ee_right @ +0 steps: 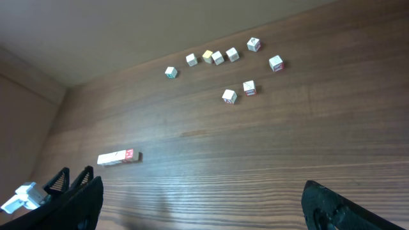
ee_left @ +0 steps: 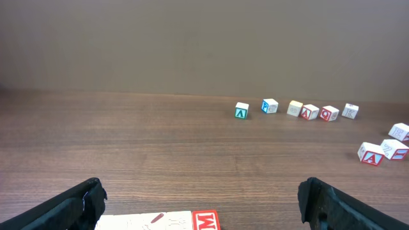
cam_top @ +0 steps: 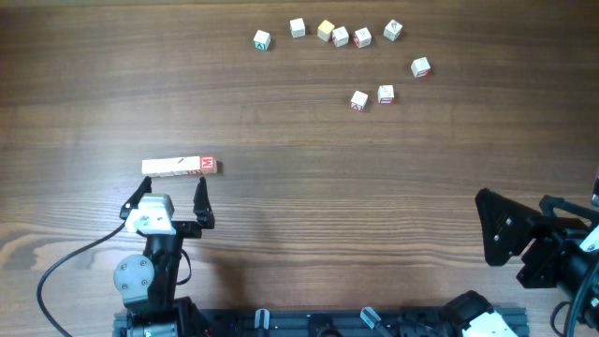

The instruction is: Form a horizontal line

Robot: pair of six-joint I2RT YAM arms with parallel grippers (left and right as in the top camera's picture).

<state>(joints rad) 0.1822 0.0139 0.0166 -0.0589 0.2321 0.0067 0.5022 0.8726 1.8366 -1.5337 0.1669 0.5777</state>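
Note:
The horizontal line [cam_top: 179, 167] is a short row of pale letter cubes set edge to edge at the left of the table, its right end cube showing a red M. It also shows in the left wrist view [ee_left: 158, 221] and the right wrist view [ee_right: 118, 157]. My left gripper [cam_top: 174, 200] is open and empty just in front of the row, fingers apart [ee_left: 201, 201]. My right gripper [cam_top: 524, 239] is open and empty at the front right [ee_right: 201, 204], far from the row.
Several single letter cubes lie scattered at the back right: a loose row [cam_top: 328, 34] near the far edge, one at the right [cam_top: 420, 66], and a pair [cam_top: 372, 97] nearer the middle. They also show in the left wrist view [ee_left: 300, 110].

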